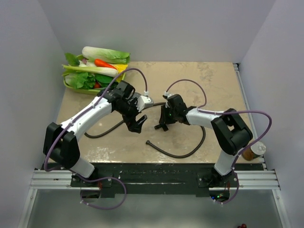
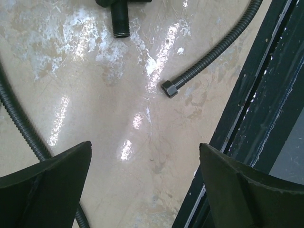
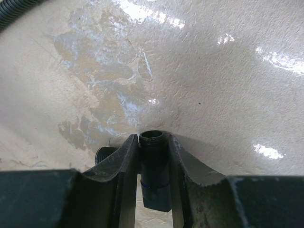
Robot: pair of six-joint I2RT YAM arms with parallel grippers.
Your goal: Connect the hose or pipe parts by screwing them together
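The right gripper [image 3: 152, 142] is clamped on a short threaded stub of the dark grey T-shaped pipe fitting [image 3: 153, 166]. The two fingers press on either side of the tube, and its open threaded mouth pokes out just past the fingertips, low over the glossy beige stone-look table [image 1: 213, 80]. The middle of the fitting is hidden behind the fingers. A second dark ring just beside one finger may be part of it, though the wrist view is too tight to be sure.

The left gripper [image 1: 135, 125] hangs with its fingers spread wide apart and nothing between them. It is near the right gripper [image 1: 163, 125] at the middle of the table.

The long thin dark ribbed flexible hose [image 1: 183, 154] lies loose on the table in a wide loop. One stretch passes under the left arm, and another curves round the right gripper on the right arm's side.

From the left wrist, the hose's hexagonal end nut [image 2: 169, 89] lies flat on the table ahead of the open gap of the left gripper [image 2: 147, 190], touching neither finger. The threaded stub [image 2: 121, 21] sits further off, well apart from the nut. In the top view that nut [image 1: 148, 142] lies between the two grippers, nearer the bases.

A tray of toy vegetables [image 1: 95, 71] sits at the far left corner.
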